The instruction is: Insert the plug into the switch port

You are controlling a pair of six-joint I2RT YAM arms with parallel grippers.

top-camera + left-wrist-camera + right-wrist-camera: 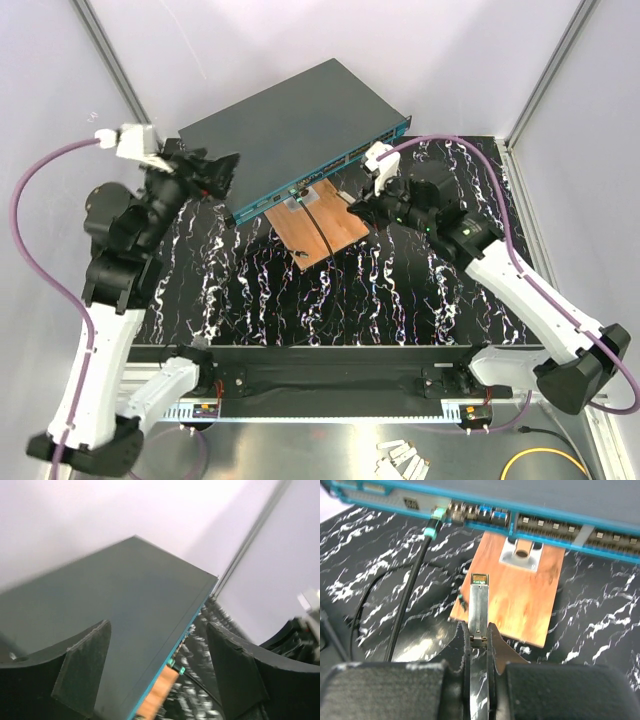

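The switch (290,125) lies at an angle at the back of the table, with a dark grey top and a teal front edge carrying ports. My left gripper (215,172) is open at the switch's left end. In the left wrist view the switch's top (125,600) fills the space between its spread fingers (82,670). My right gripper (362,207) is shut on the plug (479,602), a slim silver module. The plug points at the switch's front edge (545,527) and stays a short way off it, over the copper-brown board (520,595).
A black cable with a teal connector (435,520) sits in a port left of the plug's line and trails across the black marbled table (400,290). A silver bracket (521,555) sits on the board by the switch. White walls and metal posts ring the table.
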